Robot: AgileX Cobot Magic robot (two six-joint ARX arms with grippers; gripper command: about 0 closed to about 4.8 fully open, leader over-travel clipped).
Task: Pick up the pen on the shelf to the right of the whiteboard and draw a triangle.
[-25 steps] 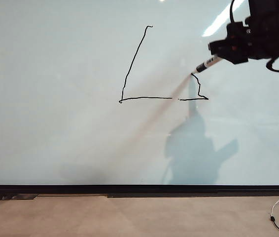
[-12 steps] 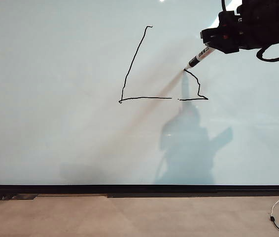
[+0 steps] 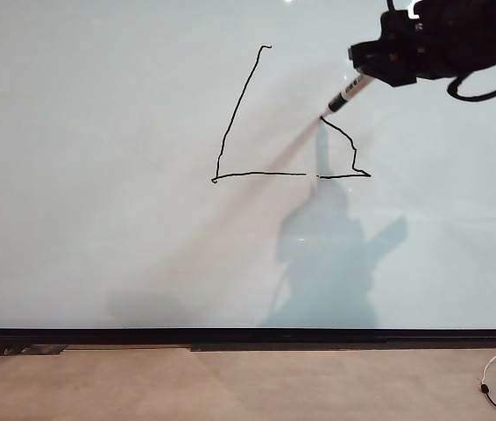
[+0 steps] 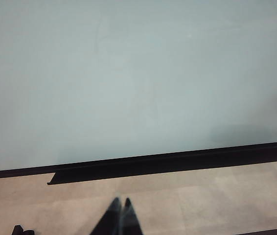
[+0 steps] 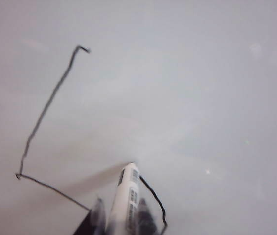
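Exterior view: right gripper [image 3: 372, 65] up at top right of whiteboard [image 3: 99, 246], pinching pen [image 3: 347, 92] by its upper barrel. Pen slanted down-left so tip meets board at the end of the third side. Triangle [image 3: 230, 132] unfinished: left side and base drawn, small gap in base, right side only partway up, apex open. Probably mid-stroke toward the apex.

Left wrist view: left gripper [image 4: 120, 215] low over the beige ledge [image 4: 217, 196] before the board's black bottom edge, fingertips pressed together, holding nothing, parked clear of the drawing.

Right wrist view: pen [image 5: 125, 196] clamped between dark fingers [image 5: 95, 215], jaws nearly together on the slim barrel, tip touching whiteboard [image 5: 202, 88] beside the fresh line of triangle [image 5: 45, 110].
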